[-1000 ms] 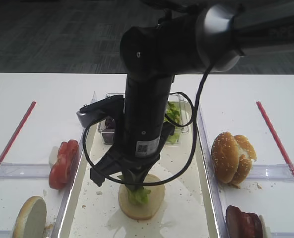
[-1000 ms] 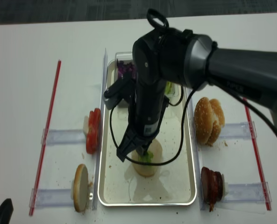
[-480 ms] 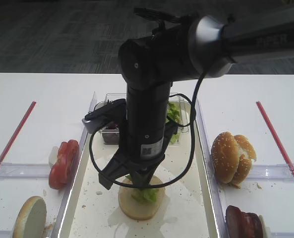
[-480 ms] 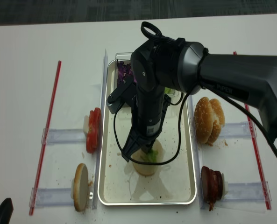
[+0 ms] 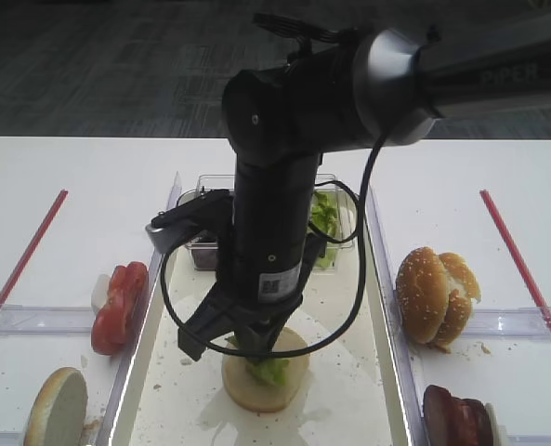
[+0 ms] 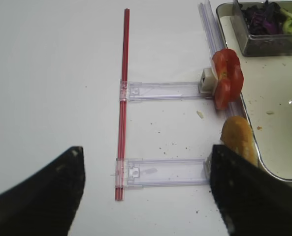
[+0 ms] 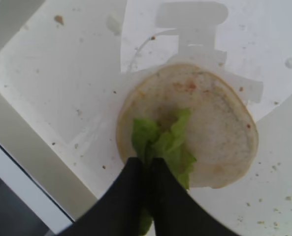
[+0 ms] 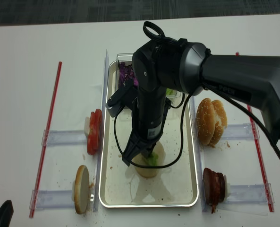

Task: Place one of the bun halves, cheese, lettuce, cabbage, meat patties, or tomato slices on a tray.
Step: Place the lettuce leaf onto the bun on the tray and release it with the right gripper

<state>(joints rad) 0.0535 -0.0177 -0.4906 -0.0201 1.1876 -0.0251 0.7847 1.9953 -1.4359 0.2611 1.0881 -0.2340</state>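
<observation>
My right gripper (image 7: 148, 161) is shut on a piece of light green lettuce (image 7: 168, 145). The leaf lies on the pale cut face of a bun half (image 7: 219, 132) on the tray (image 8: 177, 189). From above, the gripper (image 8: 147, 156) stands over that bun half (image 5: 292, 370). My left gripper (image 6: 146, 191) is open over bare table left of the tray, holding nothing. Tomato slices (image 5: 119, 302) and another bun half (image 5: 57, 409) stand on the left. Sesame bun halves (image 5: 433, 293) and meat patties (image 5: 456, 413) stand on the right. Purple cabbage (image 8: 126, 73) fills a tub. No cheese shows.
A clear tub (image 5: 203, 243) at the tray's far end holds cabbage, with more lettuce (image 5: 323, 218) beside it. Red strips (image 6: 122, 108) run down both table sides. Clear plastic holders (image 6: 160, 90) carry the food stacks. My right arm's cable loops over the tray.
My right gripper has come down a little with the lettuce, which now rests on the bun half. The other food has not moved.
</observation>
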